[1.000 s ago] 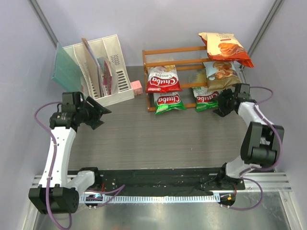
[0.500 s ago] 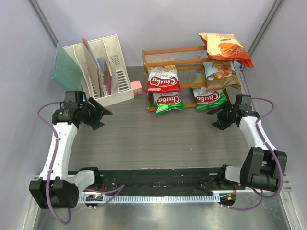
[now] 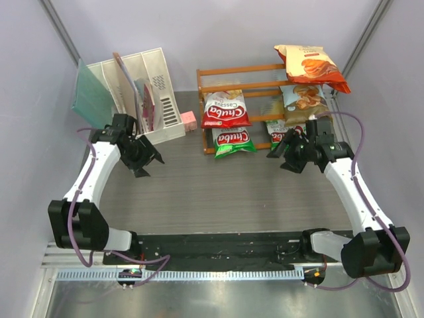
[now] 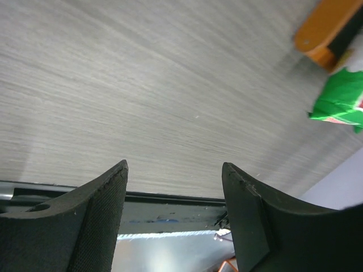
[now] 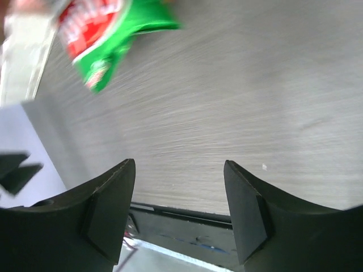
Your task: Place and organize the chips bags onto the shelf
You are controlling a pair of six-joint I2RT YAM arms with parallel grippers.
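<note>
Top external view, left to right. Left gripper is hovering beside the file organizer, jaws spread and empty. Shelf is carrying every visible bag. Red bag and green bag are leaning face-out, probably for display, and orange bag is topping the right end. Right gripper is hanging just before the shelf, released and holding nothing.

Broad bare tabletop lies open between the left gripper and the right gripper, both with jaws spread and empty. Along the far side, a white file organizer, a small pink block and the shelf with its chips bags block passage.
</note>
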